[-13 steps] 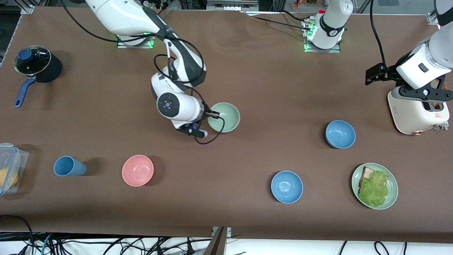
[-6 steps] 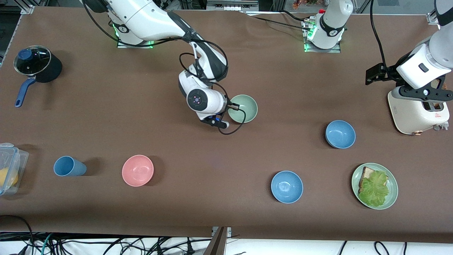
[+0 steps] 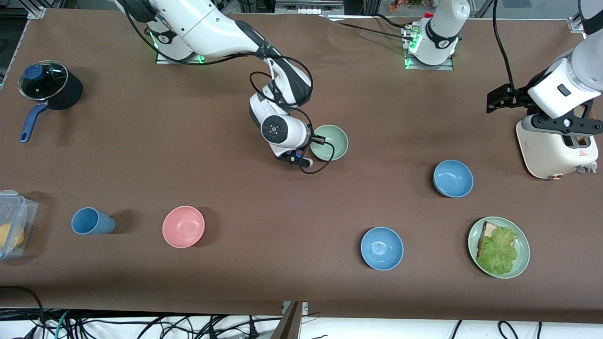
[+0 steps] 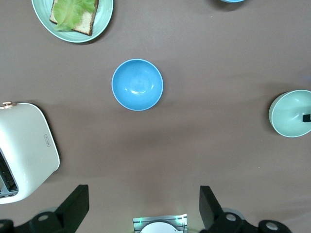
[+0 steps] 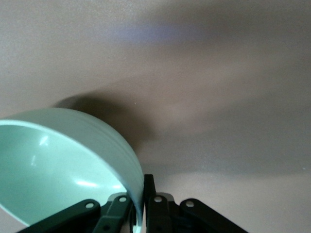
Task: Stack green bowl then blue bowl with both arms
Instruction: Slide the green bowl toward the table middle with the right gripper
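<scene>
While the right gripper [image 3: 316,140] pinches the green bowl's [image 3: 331,142] rim mid-table, the nearer blue bowl [image 3: 452,178] lies toward the left gripper [image 4: 143,204] (jaws spread, waiting over the toaster [image 3: 556,149]).

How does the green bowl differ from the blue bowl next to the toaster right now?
The green bowl is pale sage; the blue bowl is medium blue. The green bowl is pinched at its rim by the right gripper, resting on the table; the blue bowl rests on the table, untouched, beneath the open left gripper. Both are small, round, plain, empty and alike in size.
</scene>
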Tool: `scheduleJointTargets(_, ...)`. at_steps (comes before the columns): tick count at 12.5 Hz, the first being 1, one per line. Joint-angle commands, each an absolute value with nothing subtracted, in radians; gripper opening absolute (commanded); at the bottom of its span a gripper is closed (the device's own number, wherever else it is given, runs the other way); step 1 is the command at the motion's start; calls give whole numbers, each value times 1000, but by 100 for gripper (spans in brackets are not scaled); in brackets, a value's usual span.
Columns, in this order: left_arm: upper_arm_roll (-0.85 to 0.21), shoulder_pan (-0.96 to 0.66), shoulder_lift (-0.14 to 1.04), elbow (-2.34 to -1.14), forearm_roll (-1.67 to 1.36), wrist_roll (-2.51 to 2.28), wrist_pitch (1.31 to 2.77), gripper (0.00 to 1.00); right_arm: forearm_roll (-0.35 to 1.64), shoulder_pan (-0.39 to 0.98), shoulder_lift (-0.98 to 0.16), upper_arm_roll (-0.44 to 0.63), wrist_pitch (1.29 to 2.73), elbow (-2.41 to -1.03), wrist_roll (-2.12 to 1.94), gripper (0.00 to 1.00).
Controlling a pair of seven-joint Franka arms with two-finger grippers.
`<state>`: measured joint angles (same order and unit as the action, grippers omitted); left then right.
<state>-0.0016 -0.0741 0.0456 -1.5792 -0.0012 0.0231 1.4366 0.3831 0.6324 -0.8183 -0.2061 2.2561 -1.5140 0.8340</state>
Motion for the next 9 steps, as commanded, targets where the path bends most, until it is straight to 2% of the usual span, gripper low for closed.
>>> scheduleJointTargets(1, -9, -51, 51, -1560, 11, 29, 1434, 100, 397, 635, -827, -203, 2258, -1482, 842, 99)
scheduleJointTargets(6, -6, -23, 52, -1583, 9, 31, 1502, 100, 384, 583, -735, -190, 2152, -1477, 827, 100)
scheduleJointTargets(9, -5, 1, 43, -1627, 9, 31, 1579, 100, 235, 502, -631, -190, 2044, -1477, 773, 100)
